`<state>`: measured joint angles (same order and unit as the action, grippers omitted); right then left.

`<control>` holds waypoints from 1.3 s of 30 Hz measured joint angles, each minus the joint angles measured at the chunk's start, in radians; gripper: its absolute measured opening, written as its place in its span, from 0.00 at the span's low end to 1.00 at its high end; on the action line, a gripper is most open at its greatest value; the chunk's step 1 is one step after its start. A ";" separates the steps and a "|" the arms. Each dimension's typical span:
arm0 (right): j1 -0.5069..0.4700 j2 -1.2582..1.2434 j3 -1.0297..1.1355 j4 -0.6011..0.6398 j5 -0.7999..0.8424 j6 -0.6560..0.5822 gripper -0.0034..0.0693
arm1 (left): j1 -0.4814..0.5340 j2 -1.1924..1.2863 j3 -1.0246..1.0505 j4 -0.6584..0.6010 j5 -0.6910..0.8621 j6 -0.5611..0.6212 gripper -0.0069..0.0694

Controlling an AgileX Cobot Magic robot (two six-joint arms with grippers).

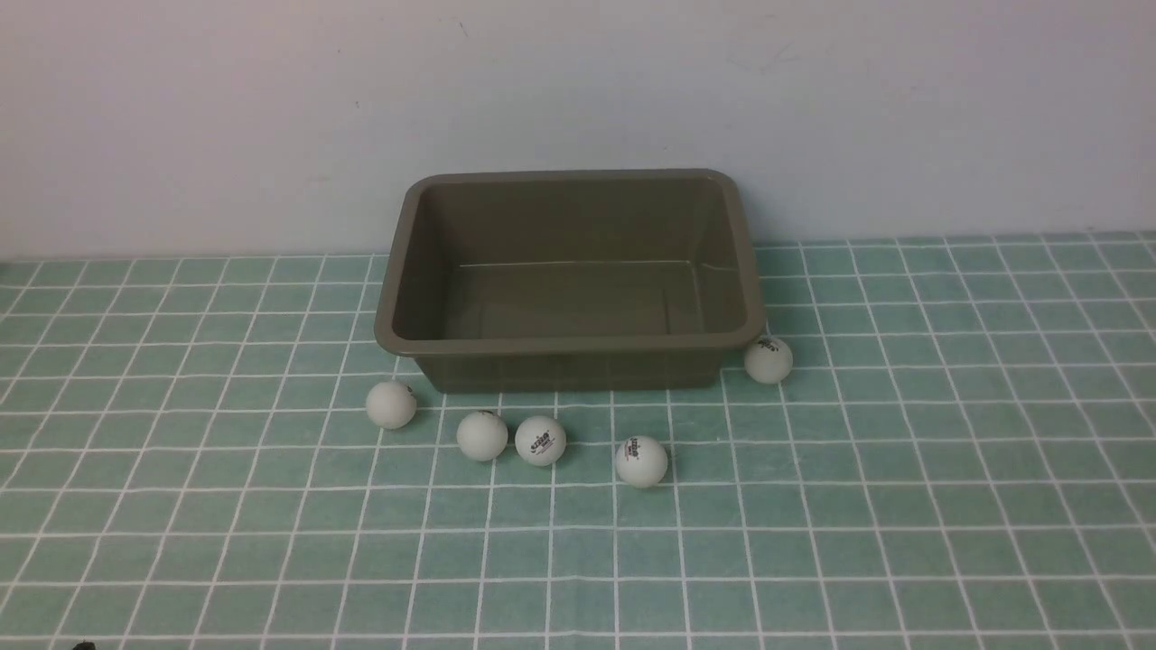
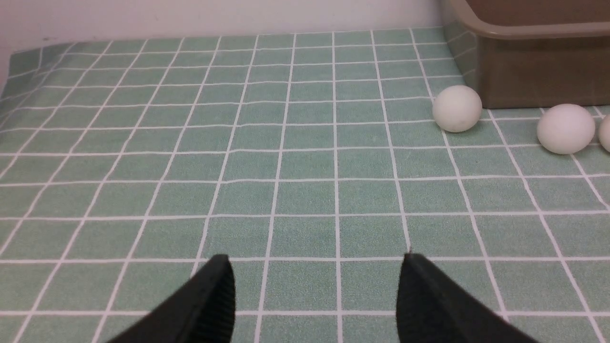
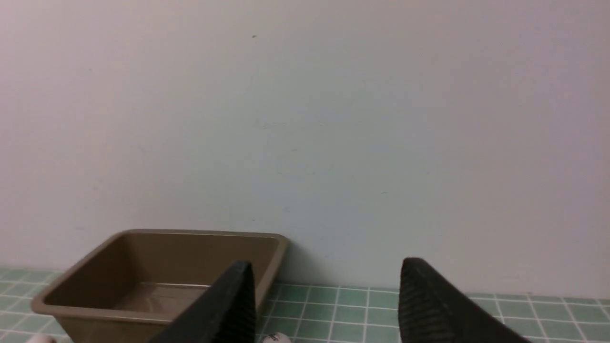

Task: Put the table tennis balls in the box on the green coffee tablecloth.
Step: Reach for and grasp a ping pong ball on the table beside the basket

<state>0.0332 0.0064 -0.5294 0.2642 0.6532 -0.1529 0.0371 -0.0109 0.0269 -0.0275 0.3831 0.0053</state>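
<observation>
The olive-brown box (image 1: 569, 343) stands empty on the green coffee tablecloth (image 1: 813, 542), close to the wall. Several white table tennis balls lie in front of it: one at its near left corner (image 1: 390, 403), two touching (image 1: 481, 435) (image 1: 540, 441), one further right (image 1: 641, 461), one by its right corner (image 1: 769, 359). Only a dark tip of my left gripper shows in the front view, at the bottom left edge. My left gripper (image 2: 317, 267) is open over bare cloth, well short of the nearest ball (image 2: 457, 108). My right gripper (image 3: 324, 271) is open and empty, raised, facing the wall with the box (image 3: 157, 281) beyond one finger.
A pale wall (image 1: 578, 90) rises directly behind the box. The cloth's far left edge (image 2: 19, 57) shows in the left wrist view.
</observation>
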 joint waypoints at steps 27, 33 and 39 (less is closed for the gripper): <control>0.000 0.000 -0.001 0.039 0.118 0.000 0.57 | 0.000 0.000 0.001 -0.359 -0.267 -0.182 0.63; 0.000 0.000 -0.001 0.039 0.130 -0.018 0.57 | 0.000 0.000 0.001 -0.512 -0.286 -0.192 0.63; 0.000 0.002 -0.001 0.039 0.129 -0.149 0.57 | -0.008 0.000 -0.120 -0.549 -0.095 -0.061 0.63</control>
<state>0.0332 0.0089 -0.5306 0.3034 0.7826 -0.3019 0.0292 -0.0109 -0.0928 -0.5764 0.2885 -0.0561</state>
